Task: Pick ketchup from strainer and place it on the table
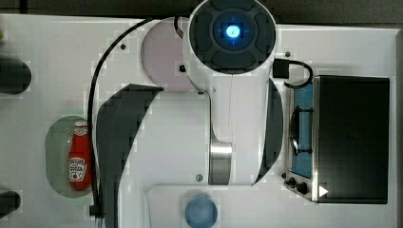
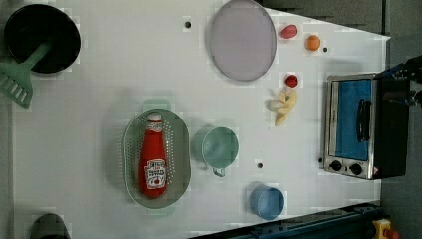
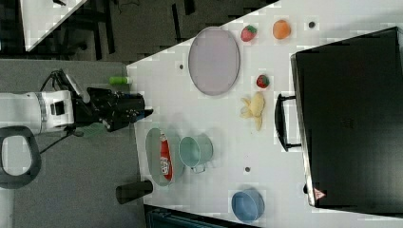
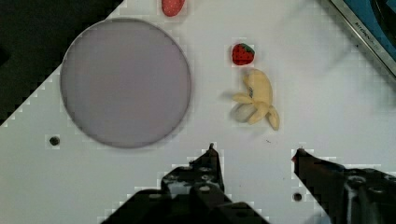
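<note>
The arm is hanging high over the worktop with nothing in hand. Its jaws are standing a good way open and empty, and they're looking down at the plate and the banana, not the target. So the step is the reach: it's going to need to swing over to the strainer, well away from where it's pointing now.

The ketchup is lying flat on its side in the strainer, cap toward one end, running along the long axis. I'd line the jaws across the bottle's body, around the label, and come straight down so the fingers aren't catching the rim. The green cup is sitting just beside the strainer, so stay clear of it.

The bottle's red with a white cap and white label; looks like soft squeeze plastic, though I can't tell for sure, so go gentle.
</note>
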You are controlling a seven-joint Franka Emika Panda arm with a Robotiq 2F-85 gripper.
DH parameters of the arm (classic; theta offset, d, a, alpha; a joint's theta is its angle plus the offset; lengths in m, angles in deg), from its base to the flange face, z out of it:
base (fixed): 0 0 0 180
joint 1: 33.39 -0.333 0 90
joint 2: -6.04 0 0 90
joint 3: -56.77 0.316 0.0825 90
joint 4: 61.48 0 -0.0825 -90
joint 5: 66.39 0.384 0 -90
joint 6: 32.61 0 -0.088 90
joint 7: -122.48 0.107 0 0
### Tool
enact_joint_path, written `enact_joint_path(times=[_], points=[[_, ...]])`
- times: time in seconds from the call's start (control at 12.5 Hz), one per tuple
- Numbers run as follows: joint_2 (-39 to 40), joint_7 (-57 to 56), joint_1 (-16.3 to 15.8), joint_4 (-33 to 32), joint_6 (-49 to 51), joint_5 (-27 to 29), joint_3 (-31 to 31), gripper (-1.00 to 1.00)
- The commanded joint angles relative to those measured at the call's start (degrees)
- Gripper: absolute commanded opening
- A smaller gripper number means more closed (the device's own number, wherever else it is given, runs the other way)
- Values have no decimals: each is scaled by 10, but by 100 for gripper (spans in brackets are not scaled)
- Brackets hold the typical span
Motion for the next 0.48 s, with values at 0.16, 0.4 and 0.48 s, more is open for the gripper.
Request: enact_joint_path(times=[0.16, 0.4, 0.48], points=[[-83, 3, 56, -65, 51, 36, 83, 81], [-69, 5, 40, -65, 47, 36, 152, 100], [-64, 6, 37, -65, 47, 36, 178, 100]])
